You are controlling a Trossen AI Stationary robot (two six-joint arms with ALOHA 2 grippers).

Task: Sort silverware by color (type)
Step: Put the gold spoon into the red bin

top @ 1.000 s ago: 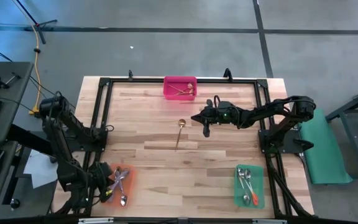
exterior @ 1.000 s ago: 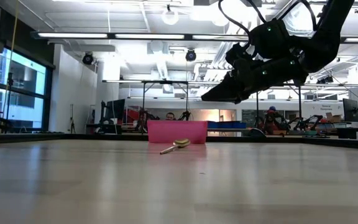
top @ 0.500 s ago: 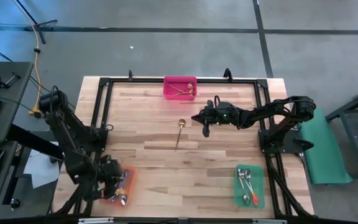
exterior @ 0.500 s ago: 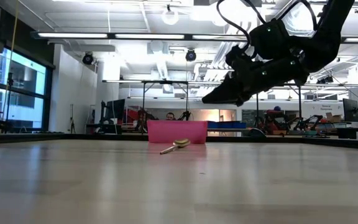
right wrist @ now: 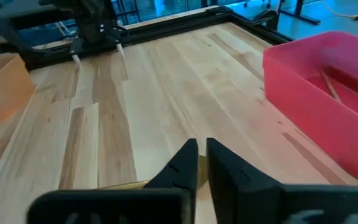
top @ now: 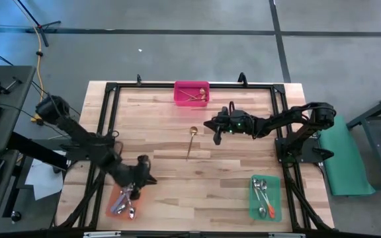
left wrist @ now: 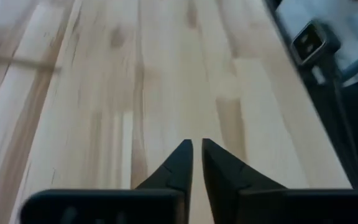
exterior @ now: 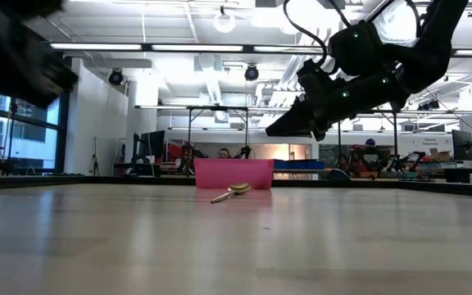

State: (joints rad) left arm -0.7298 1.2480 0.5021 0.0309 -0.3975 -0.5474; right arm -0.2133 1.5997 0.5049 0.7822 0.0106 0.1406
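A slim gold spoon (top: 190, 141) lies flat on the wood mid-table, bowl toward the far edge; the low view shows the spoon (exterior: 231, 192) in front of the pink tray (exterior: 233, 173). My right gripper (top: 217, 135) hovers shut just right of it, raised off the table (exterior: 273, 129); its wrist view shows the gripper (right wrist: 202, 155) above the gold handle (right wrist: 120, 185). My left gripper (top: 148, 176) is shut and empty over bare wood (left wrist: 196, 155), right of the orange tray (top: 115, 205) of purple-blue handled spoons (top: 128, 196).
The pink tray (top: 180, 98) at the far edge holds gold spoons (top: 196, 96). A green tray (top: 276, 198) near the right corner holds spoons (top: 262, 196) with orange-pink handles. A black frame (top: 111, 119) borders the table. Bare wood lies between the trays.
My left arm has swung from the near-left corner across the orange tray toward the table's middle, ending just right of the tray. The spoons have not moved.
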